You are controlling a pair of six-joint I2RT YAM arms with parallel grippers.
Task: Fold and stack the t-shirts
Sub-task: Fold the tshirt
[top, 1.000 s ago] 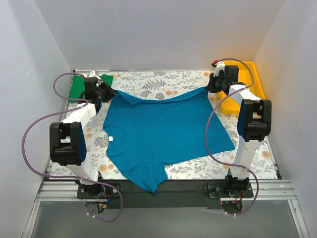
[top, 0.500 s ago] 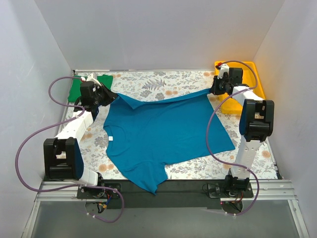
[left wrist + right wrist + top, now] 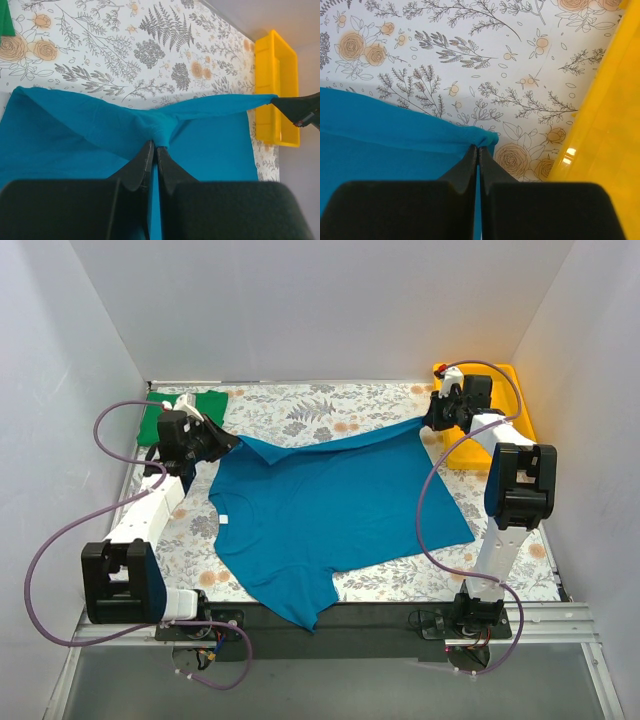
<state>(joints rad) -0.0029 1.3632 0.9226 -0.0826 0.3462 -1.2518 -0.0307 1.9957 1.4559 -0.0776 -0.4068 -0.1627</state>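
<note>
The teal-blue t-shirt (image 3: 330, 510) lies spread on the floral table, its near sleeve hanging over the front edge. My left gripper (image 3: 232, 440) is shut on the shirt's far left edge and lifts it; the pinched fold shows in the left wrist view (image 3: 161, 134). My right gripper (image 3: 428, 421) is shut on the far right corner; the pinched corner shows in the right wrist view (image 3: 482, 139). The far edge is stretched between both grippers. The green t-shirt (image 3: 165, 415) lies folded at the far left, partly behind my left arm.
A yellow plastic tray (image 3: 505, 425) stands at the far right, just beyond my right gripper; it also shows in the right wrist view (image 3: 605, 150) and the left wrist view (image 3: 275, 90). White walls close in the table on three sides.
My left arm has drawn back toward the left and near side, carrying the shirt's far left edge with it. My right gripper has shifted slightly toward the tray. The far edge is now pulled tauter.
</note>
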